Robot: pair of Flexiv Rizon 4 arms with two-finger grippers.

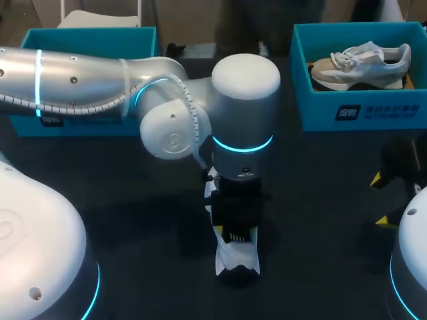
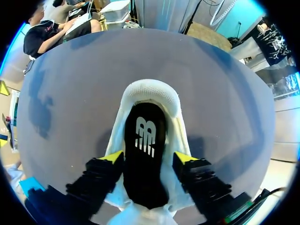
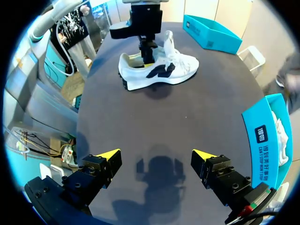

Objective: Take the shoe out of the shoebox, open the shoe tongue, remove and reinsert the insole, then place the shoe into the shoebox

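1. Shoe (image 1: 237, 257) stands upright on its sole near the middle of the table (image 1: 133, 220), out of both boxes, with its black insole (image 2: 145, 159) showing inside the opening.
2. The left arm comes in from the left, passing above the table in front of the left box (image 1: 87, 37), and ends straight over the shoe.
3. The left gripper (image 1: 237, 210) straddles the shoe's collar at the heel end. From its own wrist view the left gripper (image 2: 149, 158) has the insole in the middle. I cannot tell whether its jaws pinch the shoe (image 2: 152, 93) or merely stand beside it.
4. The right gripper (image 3: 157, 157) hovers over bare table with jaws spread wide and nothing between them. In the head view the right gripper (image 1: 380, 199) sits close to the table's right edge.
5. Bare dark table lies between the right gripper and the shoe (image 3: 159, 72), which is well apart and side-on to it, with the left gripper (image 3: 146, 51) at its heel.
6. Bare table also surrounds the shoe on every side.
7. The left box and right box (image 1: 373, 110) sit at the far edge, one at each corner, both well apart from the shoe.
8. The right box holds a second shoe (image 1: 360, 63).
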